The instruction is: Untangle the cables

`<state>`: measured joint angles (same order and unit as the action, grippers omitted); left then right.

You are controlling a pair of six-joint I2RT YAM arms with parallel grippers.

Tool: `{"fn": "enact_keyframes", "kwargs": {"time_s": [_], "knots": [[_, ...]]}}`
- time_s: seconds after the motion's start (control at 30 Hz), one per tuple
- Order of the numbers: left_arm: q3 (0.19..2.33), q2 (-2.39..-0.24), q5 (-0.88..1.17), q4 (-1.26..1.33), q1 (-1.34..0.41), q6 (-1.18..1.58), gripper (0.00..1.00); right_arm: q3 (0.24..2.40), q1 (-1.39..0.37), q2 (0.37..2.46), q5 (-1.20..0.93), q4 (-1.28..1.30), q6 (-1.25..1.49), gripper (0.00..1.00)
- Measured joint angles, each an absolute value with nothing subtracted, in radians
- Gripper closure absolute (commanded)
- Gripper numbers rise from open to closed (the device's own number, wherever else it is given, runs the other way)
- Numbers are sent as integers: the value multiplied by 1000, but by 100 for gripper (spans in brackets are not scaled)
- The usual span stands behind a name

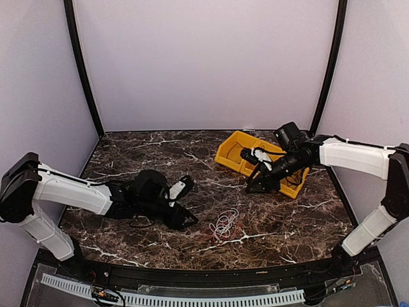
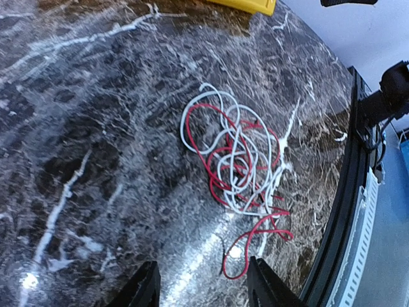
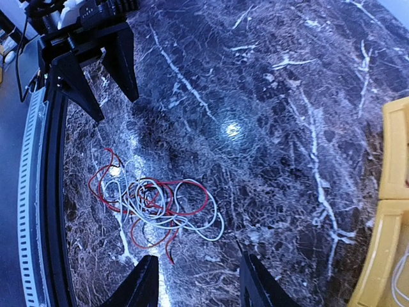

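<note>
Cables (image 1: 223, 225) in one tangled heap of white and red loops on the marble bench (image 1: 128, 160), close to its near edge, a little right of the middle; no black strand can be made out against the dark stone. Left gripper (image 1: 185, 204) sits low just left of the heap, fingers spread, touching nothing. Right gripper (image 1: 254, 184) is well apart from the heap, by the yellow bin (image 1: 233, 150) toward the far right corner, also spread and empty.

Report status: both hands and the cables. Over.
Left hand open, empty, short of the cables. Right hand open, empty, by the yellow bin. White and red tangled on the table, neither hand touching. Nothing lying on them.
</note>
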<state>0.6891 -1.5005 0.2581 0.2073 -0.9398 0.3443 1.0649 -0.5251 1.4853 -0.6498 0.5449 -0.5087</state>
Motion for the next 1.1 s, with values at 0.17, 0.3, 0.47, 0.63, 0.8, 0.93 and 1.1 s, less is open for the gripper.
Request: {"fn": "enact_keyframes", "kwargs": {"time_s": [0.17, 0.3, 0.47, 0.63, 0.8, 0.93, 1.1], "knots": [[699, -1566, 333, 213, -958, 350, 51, 1060, -577, 1577, -672, 527, -524, 55], [702, -1594, 352, 238, -963, 363, 54, 1082, -612, 1671, -687, 519, -528, 55], [697, -1598, 271, 288, -966, 398, 53, 1148, -651, 1797, -696, 529, -546, 55], [599, -1538, 179, 401, -965, 459, 50, 1180, -672, 1842, -698, 541, -567, 55], [554, -1507, 134, 472, -965, 501, 51, 1196, -709, 1855, -700, 564, -583, 56], [555, -1509, 138, 505, -965, 514, 51, 1212, -722, 1884, -699, 578, -594, 56], [556, -1532, 153, 519, -965, 521, 52, 1213, -725, 1901, -699, 594, -601, 57]]}}
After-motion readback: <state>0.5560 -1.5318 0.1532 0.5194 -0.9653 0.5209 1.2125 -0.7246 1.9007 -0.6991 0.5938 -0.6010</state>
